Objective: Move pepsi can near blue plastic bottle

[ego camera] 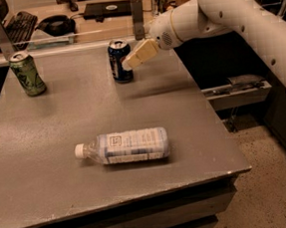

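Note:
The pepsi can [119,63] stands upright at the back middle of the grey table [45,134]; it is dark blue with a silver top. My gripper [132,61], cream-coloured on a white arm, reaches in from the right and its tip is right beside the can's right side, at about mid height. Whether it touches the can does not show. The blue plastic bottle [128,146] lies on its side near the table's front middle, with its white cap pointing left, well in front of the can.
A green can [27,73] stands upright at the back left of the table. Behind the table runs a rail with posts, and a desk with a keyboard [17,22] lies beyond it. The table's right edge drops to a speckled floor.

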{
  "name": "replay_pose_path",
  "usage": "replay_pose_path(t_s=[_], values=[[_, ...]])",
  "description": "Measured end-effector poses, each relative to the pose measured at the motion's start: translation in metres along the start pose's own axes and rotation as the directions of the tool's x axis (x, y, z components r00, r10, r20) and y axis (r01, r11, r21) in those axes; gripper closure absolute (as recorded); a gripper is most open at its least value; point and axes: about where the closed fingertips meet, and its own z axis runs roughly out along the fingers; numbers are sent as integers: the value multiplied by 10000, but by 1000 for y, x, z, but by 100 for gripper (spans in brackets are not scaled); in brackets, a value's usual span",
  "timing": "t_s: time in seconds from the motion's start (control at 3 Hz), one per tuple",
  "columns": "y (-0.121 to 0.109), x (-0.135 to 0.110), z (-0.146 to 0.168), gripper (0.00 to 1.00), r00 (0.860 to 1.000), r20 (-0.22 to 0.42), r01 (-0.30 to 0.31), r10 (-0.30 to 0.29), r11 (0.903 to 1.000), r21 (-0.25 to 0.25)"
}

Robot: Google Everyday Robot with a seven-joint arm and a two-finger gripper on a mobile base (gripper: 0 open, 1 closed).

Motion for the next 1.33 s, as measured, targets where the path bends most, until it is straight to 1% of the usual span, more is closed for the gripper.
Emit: replay_pose_path(t_s=[0.33,0.67,1.0,1.33], values=[[12,4,33,0,9974,542,-458,485,9977,-500],[17,5,55,17,9918,1016,-695,772,9946,-769],[15,4,62,41,9860,1431,-751,858,9941,-789],[13,1,55,64,9811,1783,-637,748,9957,-673]])
